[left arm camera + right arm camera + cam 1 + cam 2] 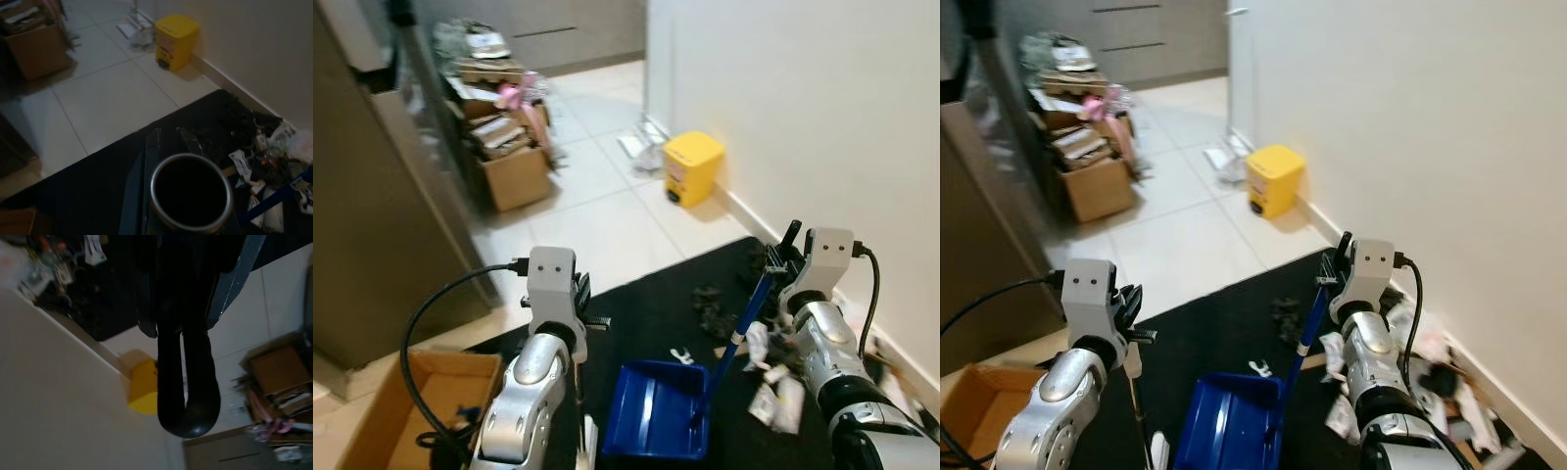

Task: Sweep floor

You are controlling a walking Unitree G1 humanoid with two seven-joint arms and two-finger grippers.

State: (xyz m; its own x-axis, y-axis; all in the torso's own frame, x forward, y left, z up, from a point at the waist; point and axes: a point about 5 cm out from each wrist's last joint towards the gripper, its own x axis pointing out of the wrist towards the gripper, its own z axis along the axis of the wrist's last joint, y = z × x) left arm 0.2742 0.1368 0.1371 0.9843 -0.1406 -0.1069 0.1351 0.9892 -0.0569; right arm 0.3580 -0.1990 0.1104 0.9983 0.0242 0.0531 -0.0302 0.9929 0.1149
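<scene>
A blue dustpan (pixel 654 409) rests on a black mat (pixel 646 313). Its blue handle (pixel 742 325) rises to my right gripper (pixel 777 260), which is shut on it near the top; the handle's black end loop (pixel 188 396) sticks out past the fingers. My left gripper (pixel 584 309) is shut on a thin metal broom pole (pixel 1136 403), whose open tube end (pixel 190 196) sits between the fingers. The broom's head is hidden. Torn paper and dark scraps (pixel 771 384) lie on the mat along the wall, to the right of the pan.
A yellow bin (pixel 692 166) stands by the white wall (pixel 822 117) ahead. Stacked cardboard boxes (pixel 509 162) crowd the far left beside a dark cabinet (pixel 372 235). An open cardboard box (pixel 411 397) sits at my lower left. Pale tiles (pixel 597 225) lie beyond the mat.
</scene>
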